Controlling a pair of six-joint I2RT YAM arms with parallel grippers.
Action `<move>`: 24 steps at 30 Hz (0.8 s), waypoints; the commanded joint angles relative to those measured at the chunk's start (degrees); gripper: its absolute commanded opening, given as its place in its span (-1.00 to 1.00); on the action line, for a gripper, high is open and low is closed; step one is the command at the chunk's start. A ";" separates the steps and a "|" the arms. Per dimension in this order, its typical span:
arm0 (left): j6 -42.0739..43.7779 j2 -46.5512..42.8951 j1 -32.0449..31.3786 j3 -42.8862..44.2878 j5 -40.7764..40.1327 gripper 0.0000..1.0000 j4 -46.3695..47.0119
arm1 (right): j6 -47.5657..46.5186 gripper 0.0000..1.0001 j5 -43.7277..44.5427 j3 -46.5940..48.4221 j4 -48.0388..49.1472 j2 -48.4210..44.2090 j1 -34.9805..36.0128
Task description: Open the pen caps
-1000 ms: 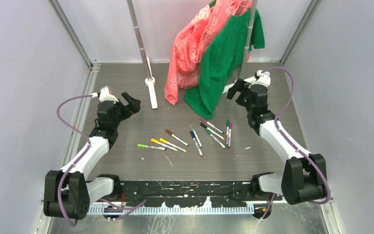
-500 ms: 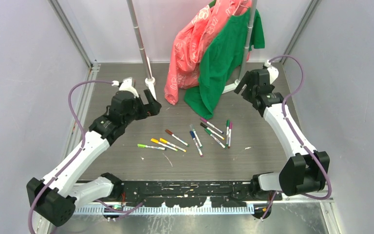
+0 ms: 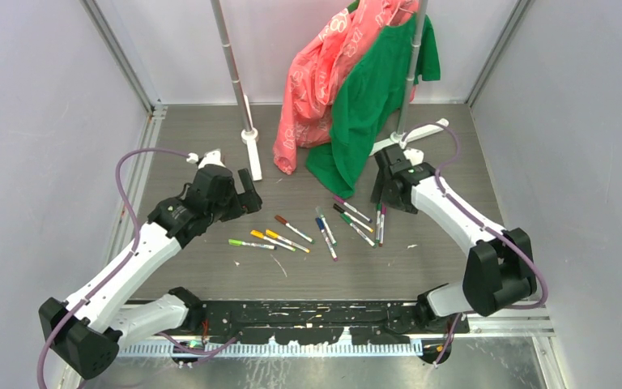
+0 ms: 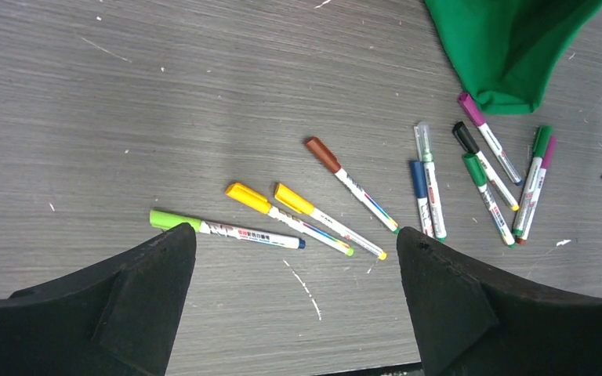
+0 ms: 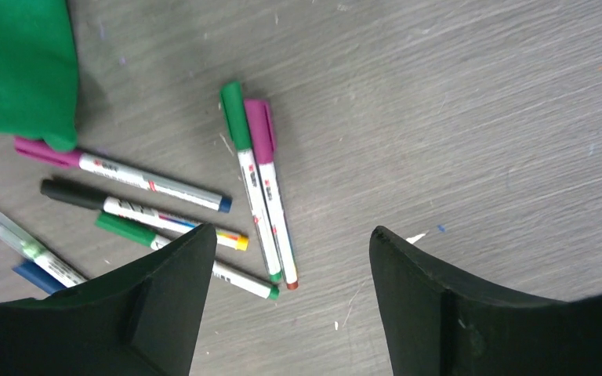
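Behind the pens [image 4: 431, 188], green cloth [image 4: 509, 47] against one cap [image 4: 470, 108].

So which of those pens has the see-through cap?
The clear-capped pen, lying right alongside the blue-capped pen in the middle; every other cap is a solid colour.

— How many pens [image 4: 358, 193]?
— Eleven, each with its cap [image 4: 323, 154]: two yellow, two green, two magenta, then one each of lime, brown, blue, black and clear.
— And besides those?
— Two shirts [image 3: 364, 105], one pink and one green. Two poles [image 3: 231, 57]. Two arms [image 3: 142, 251].
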 commanded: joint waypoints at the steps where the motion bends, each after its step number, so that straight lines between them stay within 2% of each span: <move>1: -2.33 -1.56 -0.26 0.52 1.52 0.95 -1.84 | 2.63 0.52 3.84 3.22 -4.50 2.44 3.03; 11: -4.38 -0.62 -0.24 -0.22 3.24 0.79 0.24 | 1.58 0.39 4.90 3.45 -7.00 6.69 3.77; 24: -5.07 -1.16 -0.20 -0.80 2.07 0.74 1.12 | 1.32 0.33 0.61 -0.44 -3.53 10.14 3.80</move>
